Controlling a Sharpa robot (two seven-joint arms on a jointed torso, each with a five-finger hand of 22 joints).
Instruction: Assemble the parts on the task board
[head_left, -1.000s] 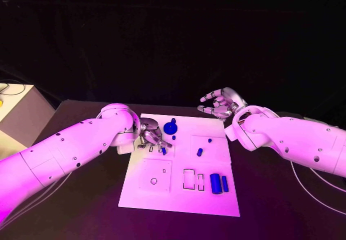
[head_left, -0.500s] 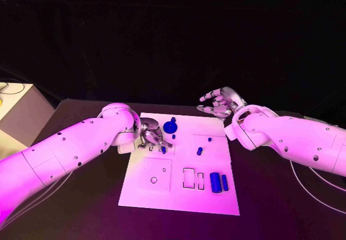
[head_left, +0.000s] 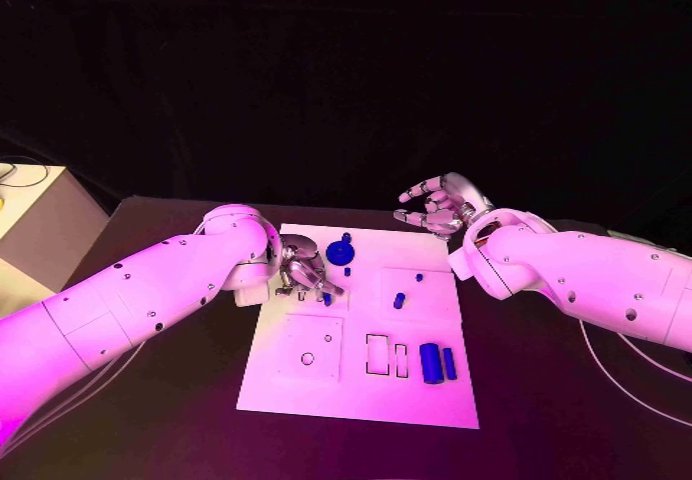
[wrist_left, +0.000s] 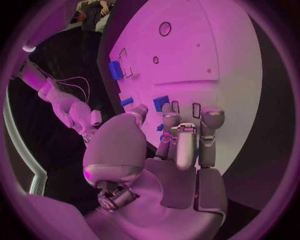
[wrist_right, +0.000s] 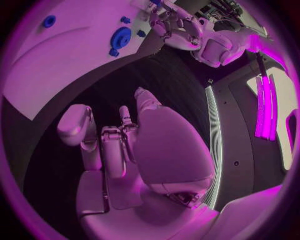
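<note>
From the head camera, the left hand (head_left: 303, 272) is being worked low over the far left part of the task board (head_left: 361, 400), fingers curled down around a small blue part (head_left: 327, 298) at their tips; whether it is actually being pinched cannot be told here. Just beside it a round blue piece (head_left: 340, 253) is sitting on the board, a small blue peg (head_left: 400, 301) is lying mid-board, and two blue cylinders (head_left: 437, 363) are resting near the right edge by empty rectangular slots (head_left: 378, 357). The right hand (head_left: 440, 207) is being held up beyond the board's far right corner, fingers partly curled and nothing carried. From the left wrist, the fingers (wrist_left: 181, 140) are being pressed toward narrow slots, with a blue part (wrist_left: 161, 104) just past them; a firm grip is not being shown clearly. From the right wrist, the right hand (wrist_right: 119, 145) is being kept loosely curled over the dark tabletop (wrist_right: 156, 65), the board's blue disc (wrist_right: 120, 37) well apart. Most of the assembly is judged outstanding: several slots are lying unfilled and loose parts are waiting.
</note>
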